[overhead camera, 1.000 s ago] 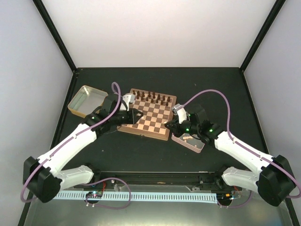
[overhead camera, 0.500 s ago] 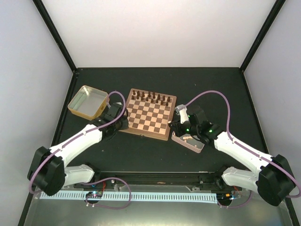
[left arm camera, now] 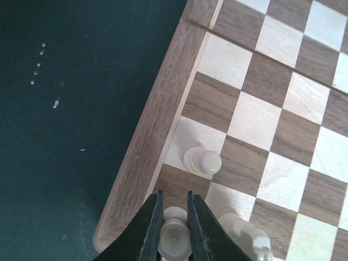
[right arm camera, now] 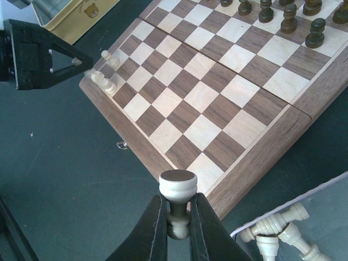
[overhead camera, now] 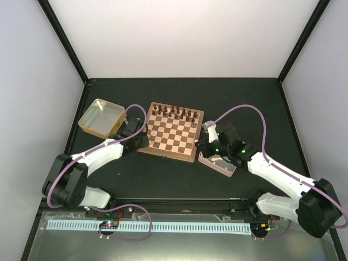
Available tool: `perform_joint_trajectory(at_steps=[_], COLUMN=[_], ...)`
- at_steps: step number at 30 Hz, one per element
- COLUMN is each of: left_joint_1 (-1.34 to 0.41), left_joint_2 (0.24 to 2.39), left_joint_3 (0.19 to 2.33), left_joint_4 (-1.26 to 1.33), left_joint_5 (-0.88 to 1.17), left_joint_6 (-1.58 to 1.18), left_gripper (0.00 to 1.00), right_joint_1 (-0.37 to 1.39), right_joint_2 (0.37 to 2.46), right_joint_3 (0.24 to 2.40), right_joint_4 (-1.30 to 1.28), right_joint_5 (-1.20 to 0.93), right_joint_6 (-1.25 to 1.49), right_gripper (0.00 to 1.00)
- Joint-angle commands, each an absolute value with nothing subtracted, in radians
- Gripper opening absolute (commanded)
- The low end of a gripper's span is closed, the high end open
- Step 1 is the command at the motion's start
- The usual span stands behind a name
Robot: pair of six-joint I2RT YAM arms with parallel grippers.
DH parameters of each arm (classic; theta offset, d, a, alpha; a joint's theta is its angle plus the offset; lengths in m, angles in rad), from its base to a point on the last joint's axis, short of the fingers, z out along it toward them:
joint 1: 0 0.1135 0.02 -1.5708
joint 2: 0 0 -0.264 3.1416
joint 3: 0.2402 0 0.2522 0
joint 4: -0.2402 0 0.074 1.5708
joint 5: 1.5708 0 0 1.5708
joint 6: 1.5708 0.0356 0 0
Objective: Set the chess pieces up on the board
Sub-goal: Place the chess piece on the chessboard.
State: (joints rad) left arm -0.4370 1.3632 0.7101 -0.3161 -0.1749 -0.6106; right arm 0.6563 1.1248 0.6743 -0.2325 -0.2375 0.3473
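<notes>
My left pincer [left arm camera: 174, 202] is clamped narrow on a pale chess piece [left arm camera: 174, 240] at the corner of the board [left arm camera: 147, 141]. Just beside it a pale pawn [left arm camera: 202, 160] stands on a light square. My right pincer [right arm camera: 178, 205] grips a second pale piece [right arm camera: 178, 185] by the board's edge.

Corner chess piece [left arm camera: 174, 240] — cut off by the view's lower edge.
</notes>
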Motion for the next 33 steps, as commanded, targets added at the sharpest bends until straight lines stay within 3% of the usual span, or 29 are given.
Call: perform_joint_trajectory(at_steps=[1,19,28,33], left_joint_1=[-0.428,-0.427,-0.428,-0.428], left_joint_2=[1.387,1.42,1.342,1.226], left_joint_3=[0.689,0.636,0.63,0.633], left_joint_4=[-0.234,-0.137,-0.204,-0.265], left_joint_5=[-0.158,-0.167,-0.157,-0.175], left_joint_6=[-0.604,-0.565,-0.572,-0.599], left_gripper=[0.07,0.16,0.33,0.37], right_joint_1=[0.659,0.658,0.659,0.661], right_joint_2=[1.13,1.128,1.129,1.132], right_joint_3=[0.672,0.675,0.684,0.684], right_joint_4=[-0.227,-0.238,-0.23,-0.196], right_joint_5=[-0.219,-0.221,-0.251,-0.328], right_joint_6=[0.357,0.364,0.37,0.359], right_gripper=[0.01,0.02,0.03,0.03])
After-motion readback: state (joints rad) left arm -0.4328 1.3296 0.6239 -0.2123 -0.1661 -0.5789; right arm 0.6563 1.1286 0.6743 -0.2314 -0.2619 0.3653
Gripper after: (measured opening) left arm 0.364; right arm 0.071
